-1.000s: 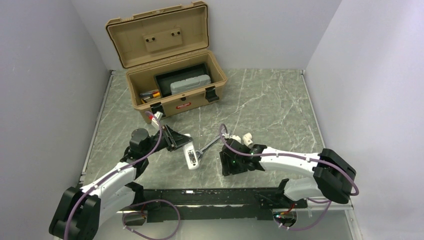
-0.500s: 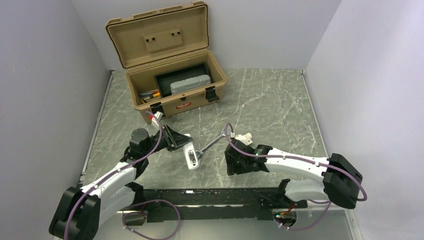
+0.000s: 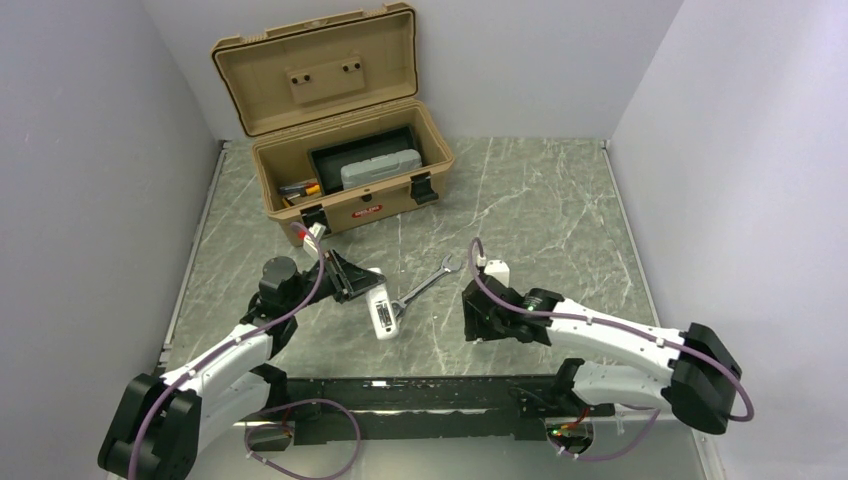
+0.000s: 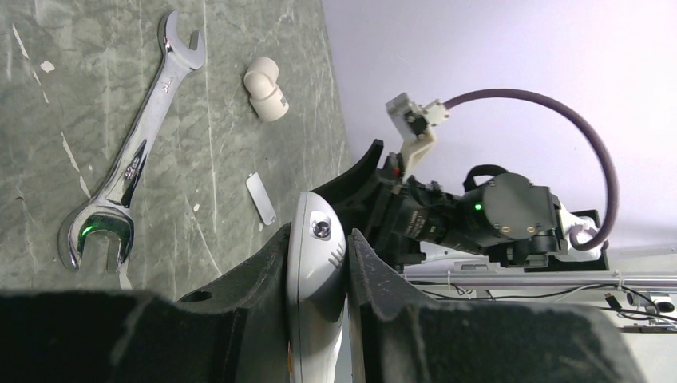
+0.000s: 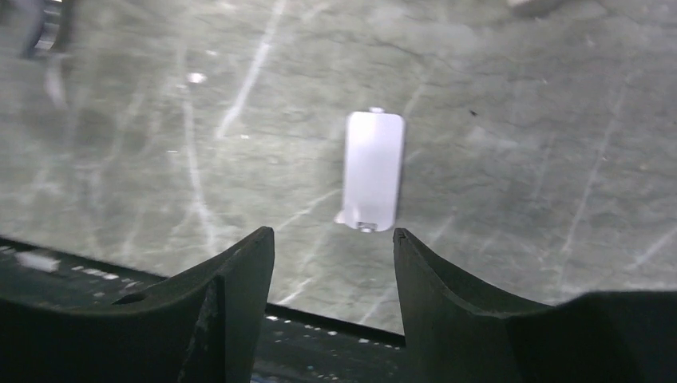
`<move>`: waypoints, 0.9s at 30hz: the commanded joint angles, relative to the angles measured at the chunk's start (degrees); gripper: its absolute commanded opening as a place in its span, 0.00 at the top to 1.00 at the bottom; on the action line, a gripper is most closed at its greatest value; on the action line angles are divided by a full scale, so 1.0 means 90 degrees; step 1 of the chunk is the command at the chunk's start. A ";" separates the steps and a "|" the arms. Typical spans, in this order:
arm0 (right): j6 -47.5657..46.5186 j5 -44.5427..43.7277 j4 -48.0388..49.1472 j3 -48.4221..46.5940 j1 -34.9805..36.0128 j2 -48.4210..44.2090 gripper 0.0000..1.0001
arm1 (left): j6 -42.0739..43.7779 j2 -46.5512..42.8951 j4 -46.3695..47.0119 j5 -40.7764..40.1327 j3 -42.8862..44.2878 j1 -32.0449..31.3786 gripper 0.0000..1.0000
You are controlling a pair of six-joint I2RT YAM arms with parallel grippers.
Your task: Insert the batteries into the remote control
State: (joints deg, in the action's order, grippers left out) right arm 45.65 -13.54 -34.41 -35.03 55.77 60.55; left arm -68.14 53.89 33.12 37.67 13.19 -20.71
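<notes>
Right, your left gripper (image 4: 318, 263) is pinching the remote control (image 4: 317, 275) edgewise just beside the near head of the wrench (image 3: 425, 290). Your right gripper (image 5: 331, 239) hangs spread over the white battery cover (image 5: 373, 170), close to the near edge of the table (image 3: 540, 200). Open marble runs back and toward the right wall, and the toolbox (image 3: 350, 150) sits far-left. Since a second ago your right arm has swung rightward off the wrench, while the left hasn't moved.
</notes>
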 commanded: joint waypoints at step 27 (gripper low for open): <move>0.0021 -0.0120 0.0358 0.0182 -0.0210 0.1518 0.52 | 0.0067 0.0051 0.0362 0.0086 0.0079 0.0029 1.00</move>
State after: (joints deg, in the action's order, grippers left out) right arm 45.87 -15.03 -32.80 -34.76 54.02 73.69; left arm -68.12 54.24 33.12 37.67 13.19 -20.71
